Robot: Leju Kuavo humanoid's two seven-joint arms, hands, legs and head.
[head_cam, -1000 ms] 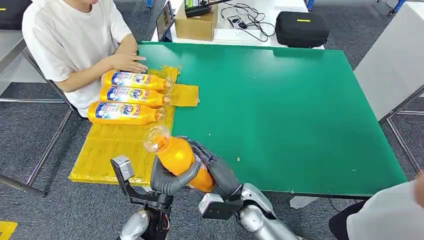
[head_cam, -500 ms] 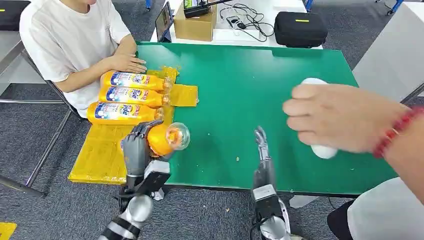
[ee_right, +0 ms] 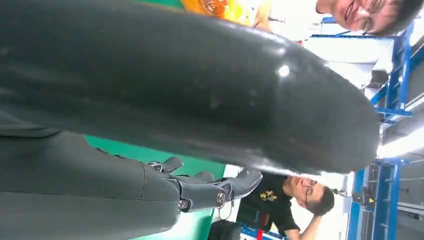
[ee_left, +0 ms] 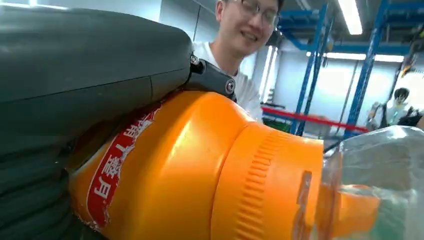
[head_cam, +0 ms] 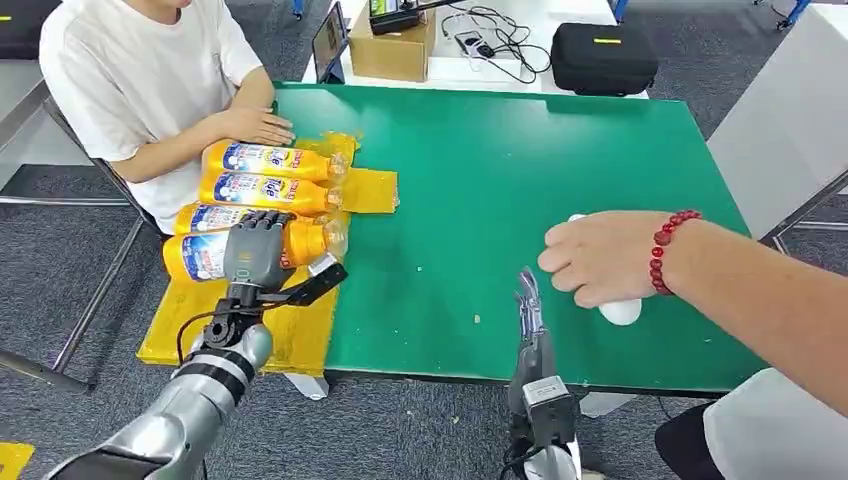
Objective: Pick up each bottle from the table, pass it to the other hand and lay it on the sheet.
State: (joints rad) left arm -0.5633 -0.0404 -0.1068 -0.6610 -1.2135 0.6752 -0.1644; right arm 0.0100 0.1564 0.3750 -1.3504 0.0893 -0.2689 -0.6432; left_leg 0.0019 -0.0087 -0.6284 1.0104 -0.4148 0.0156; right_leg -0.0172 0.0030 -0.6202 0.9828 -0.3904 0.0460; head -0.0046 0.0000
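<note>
L hand gripping 4th orange bottle over sheet; R hand slack at table edge.

Head view: left hand [head_cam: 258, 251] wrapped round held bottle [head_cam: 250, 250], lying sideways over yellow sheet [head_cam: 215, 315], just in front of nearest laid bottle [head_cam: 205, 217]; blue-white label, brand too small to read. Farther back, two more on sheet: middle bottle [head_cam: 265, 190] and far bottle [head_cam: 272, 160], labels likewise blurred. Right hand [head_cam: 528, 310] at near edge of green table [head_cam: 520, 160], fingers straight, grasping nothing. Person's hand [head_cam: 600, 258] w/ red bead bracelet [head_cam: 668, 245] covering white object [head_cam: 620, 312]. Seated person [head_cam: 140, 70] in white shirt beside sheet.
L wrist view: same bottle [ee_left: 200, 170] pressed against palm, clear cap [ee_left: 380, 185], red label strip w/ white Chinese characters, "月" legible.
R wrist view: dark fingers [ee_right: 210, 192] extended, apart, nothing between them.
</note>
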